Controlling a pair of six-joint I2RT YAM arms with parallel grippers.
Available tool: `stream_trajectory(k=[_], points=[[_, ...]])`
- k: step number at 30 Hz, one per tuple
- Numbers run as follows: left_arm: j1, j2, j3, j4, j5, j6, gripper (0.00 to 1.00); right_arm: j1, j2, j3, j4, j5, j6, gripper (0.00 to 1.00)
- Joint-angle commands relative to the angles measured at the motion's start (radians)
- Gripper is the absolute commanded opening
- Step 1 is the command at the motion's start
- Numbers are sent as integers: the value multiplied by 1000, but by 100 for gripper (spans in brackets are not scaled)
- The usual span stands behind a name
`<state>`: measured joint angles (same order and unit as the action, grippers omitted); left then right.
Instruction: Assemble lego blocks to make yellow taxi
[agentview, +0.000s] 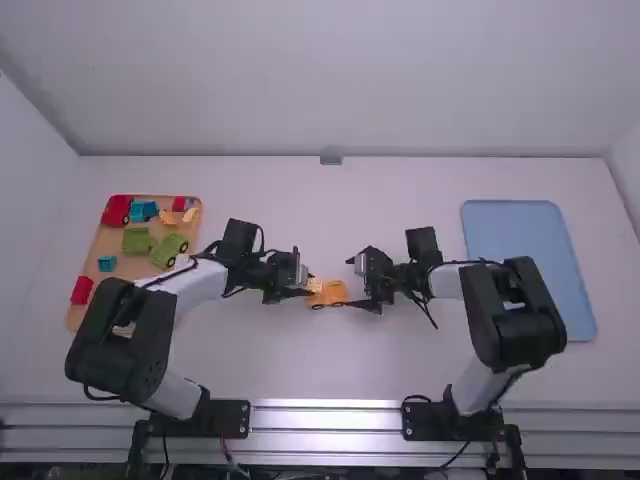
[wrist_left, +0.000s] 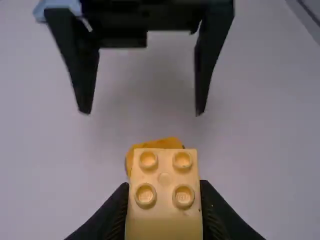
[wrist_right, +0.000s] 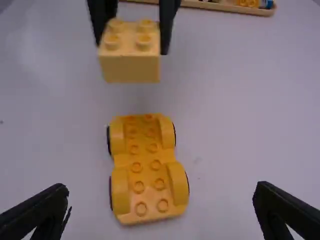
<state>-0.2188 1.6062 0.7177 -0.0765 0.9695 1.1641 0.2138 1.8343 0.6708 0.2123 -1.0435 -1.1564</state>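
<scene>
Okay, your left jaws grip the block (wrist_right: 130, 67), studs up, raised near the left end of the car base (wrist_right: 146, 172). The base sits on the table (agentview: 300, 365), long axis running roughly left to right, just left of your right jaws, wide and empty. You'll likely want the block shifted right along that axis before lowering.

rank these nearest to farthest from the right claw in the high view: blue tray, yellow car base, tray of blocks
1. Yellow car base, just left of it
2. Blue tray, over on the right
3. Tray of blocks, far left side
</scene>
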Motion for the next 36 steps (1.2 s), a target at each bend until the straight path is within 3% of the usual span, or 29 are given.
stream_trajectory(k=[1, 12, 21, 26, 28, 29, 30, 31, 36], points=[[-18, -14, 1, 0, -6, -64, 17, 24, 74, 24, 47, -59, -29, 99], [-18, 52, -22, 90, 11, -124, 15, 55, 269, 117, 172, -65, 84, 99], [-31, 122, -86, 304, 33, -236, 16, 103, 326, 156, 166, -48, 86, 99], [-31, 132, -113, 369, -44, -373, 15, 100, 332, 150, 162, -48, 49, 98], [-38, 132, -124, 374, -45, -374, 15, 103, 332, 146, 153, -51, 22, 91], [-41, 132, -129, 373, -45, -369, 14, 99, 332, 146, 139, -56, 2, 79], [-43, 132, -130, 372, -47, -370, 14, 99, 332, 146, 133, -57, 0, 75], [-45, 132, -135, 373, -50, -372, 14, 100, 332, 150, 117, -55, 0, 64], [-45, 132, -139, 373, -80, -394, 12, 100, 332, 146, 116, -56, 11, 59]])
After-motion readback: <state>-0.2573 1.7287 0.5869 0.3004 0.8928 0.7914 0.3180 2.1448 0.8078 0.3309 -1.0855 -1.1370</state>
